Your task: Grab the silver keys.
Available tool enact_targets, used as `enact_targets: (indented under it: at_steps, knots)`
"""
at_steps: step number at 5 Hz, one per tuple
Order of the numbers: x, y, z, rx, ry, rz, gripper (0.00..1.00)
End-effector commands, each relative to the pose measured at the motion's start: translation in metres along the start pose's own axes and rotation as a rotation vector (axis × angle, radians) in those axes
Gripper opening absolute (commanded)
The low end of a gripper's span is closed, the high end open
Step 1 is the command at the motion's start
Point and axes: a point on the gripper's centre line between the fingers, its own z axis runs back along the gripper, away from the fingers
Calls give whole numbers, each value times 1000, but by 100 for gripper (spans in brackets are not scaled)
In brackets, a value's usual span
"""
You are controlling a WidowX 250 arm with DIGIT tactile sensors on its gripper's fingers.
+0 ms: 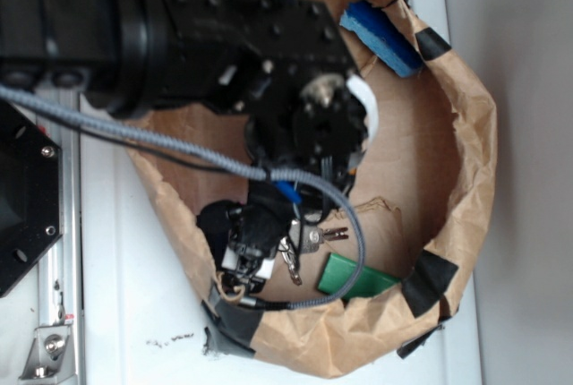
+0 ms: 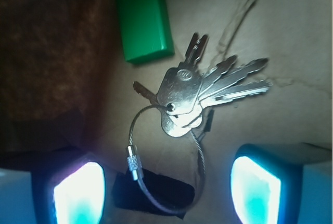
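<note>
No brand or writing can be read: the largest key head carries a small round stamp, too blurred to make out.

In the wrist view the silver keys (image 2: 200,91) lie flat on the brown paper (image 2: 291,41) near the middle of the picture. Their heads are stacked at the ring, and the blades fan out toward 2 to 3 o'clock, so the bunch's long axis runs from lower left to upper right. One shorter key points toward 1 o'clock. The thin wire loop (image 2: 156,172) hangs from the heads toward 6 o'clock, over a strip of black tape (image 2: 156,195).

The green block (image 2: 141,15) sits at 11 o'clock from the keys, just beside them and apart.

The gripper (image 2: 166,193) hovers with its jaws spread wide, holding nothing; the wire loop lies between the two glowing fingers (image 2: 78,195), and the keys sit just beyond their tips.

In the exterior view the keys (image 1: 309,240) rest low in the paper nest, with the blue block (image 1: 380,38) well apart at 1 o'clock.
</note>
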Motion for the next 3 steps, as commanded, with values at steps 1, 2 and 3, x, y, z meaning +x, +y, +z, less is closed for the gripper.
enact_targets:
  at_steps: [1,2,3]
  knots:
    - [4,-6,-9,42,8,-20,0]
    - [7,-1,-7,23,7,2,0]
    - [7,0,-6,35,4,5,0]
